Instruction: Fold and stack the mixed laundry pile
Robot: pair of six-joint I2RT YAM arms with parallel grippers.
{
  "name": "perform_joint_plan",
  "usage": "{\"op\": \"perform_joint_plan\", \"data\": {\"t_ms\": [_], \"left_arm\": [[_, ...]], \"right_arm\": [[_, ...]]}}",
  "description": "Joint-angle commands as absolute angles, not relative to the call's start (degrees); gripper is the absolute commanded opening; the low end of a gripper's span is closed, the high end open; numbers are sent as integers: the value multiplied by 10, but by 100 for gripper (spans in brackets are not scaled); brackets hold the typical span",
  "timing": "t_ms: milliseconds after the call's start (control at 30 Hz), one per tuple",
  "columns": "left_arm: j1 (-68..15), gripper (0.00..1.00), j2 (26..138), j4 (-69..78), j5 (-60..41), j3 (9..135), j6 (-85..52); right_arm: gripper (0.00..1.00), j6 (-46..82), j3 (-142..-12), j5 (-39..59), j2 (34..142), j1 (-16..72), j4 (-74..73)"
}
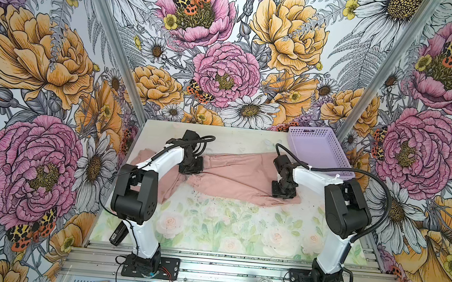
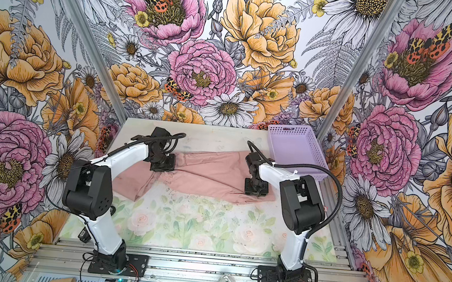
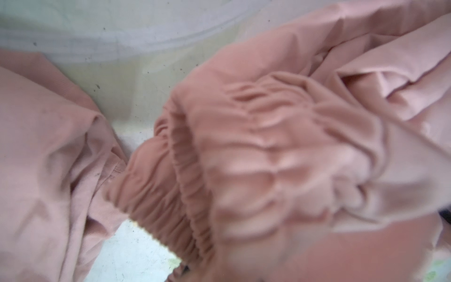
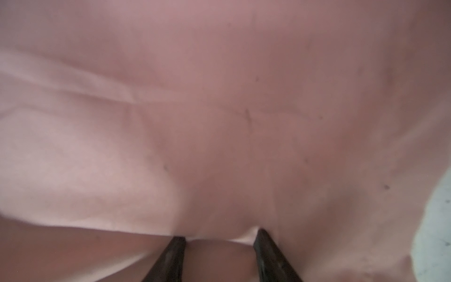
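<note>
Dusty-pink elastic-waist cloth shorts (image 1: 239, 177): spread across the far middle of the floral-print table (image 1: 210, 230), overlapping a second crumpled dusty-pink cloth garment (image 1: 166, 189) at left. Left gripper (image 1: 190, 166): closed, pressed down at the gathered waistband (image 3: 190, 185), seemingly pinching it. Right gripper (image 4: 220, 240): jaws half apart, fingertips (image 4: 177, 241) against the shorts' right end. Lavender perforated plastic basket (image 1: 317, 150): far right corner.
</note>
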State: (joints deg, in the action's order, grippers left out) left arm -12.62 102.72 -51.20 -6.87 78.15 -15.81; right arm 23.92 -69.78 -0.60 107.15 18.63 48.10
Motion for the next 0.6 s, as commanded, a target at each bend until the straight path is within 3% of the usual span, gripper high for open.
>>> {"op": "perform_joint_plan", "data": {"t_ms": [0,233,467,567], "left_arm": [[-121,0,1000,-547,-58,805,-141],[-126,0,974,-611,-48,847,-135],[-139,0,959,-667,-36,900,-150],[-145,0,954,-692,-25,919,-156]], "right_arm": [[50,237,-697,-7,1046,179,483],[47,265,-765,107,1028,197,477],[17,361,-784,242,1078,256,330],[12,407,-791,278,1112,288,257]]}}
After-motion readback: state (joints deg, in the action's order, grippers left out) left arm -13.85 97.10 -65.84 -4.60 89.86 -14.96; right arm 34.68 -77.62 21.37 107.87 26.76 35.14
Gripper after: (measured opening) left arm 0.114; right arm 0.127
